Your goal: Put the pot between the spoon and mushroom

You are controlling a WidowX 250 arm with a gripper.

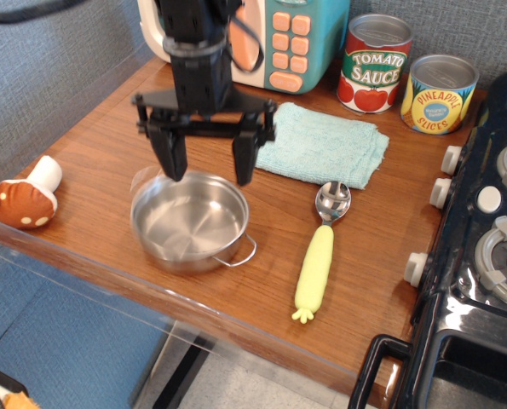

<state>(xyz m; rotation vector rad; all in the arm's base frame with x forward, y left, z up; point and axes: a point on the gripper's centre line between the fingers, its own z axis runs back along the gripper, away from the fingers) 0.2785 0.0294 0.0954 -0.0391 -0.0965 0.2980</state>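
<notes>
Gripper [208, 164] spread wide, empty, above pot [189, 221]'s far rim; pot flat on table.

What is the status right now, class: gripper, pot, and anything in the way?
Gripper open, fingers spread above the pot's far rim. Pot flat on the table, between mushroom and spoon. Nothing in the way.

I can read two labels, both on tins standing at the back of the counter [262, 247]. The red and green can [375, 65] says "TOMATO SAUCE" in white letters above a picture of tomatoes. The yellow can [440, 95] just beside it says "PINEAPPLE SLICES" on a yellow field. I make out no readable marks on the toy appliance's buttons [288, 49].
</notes>
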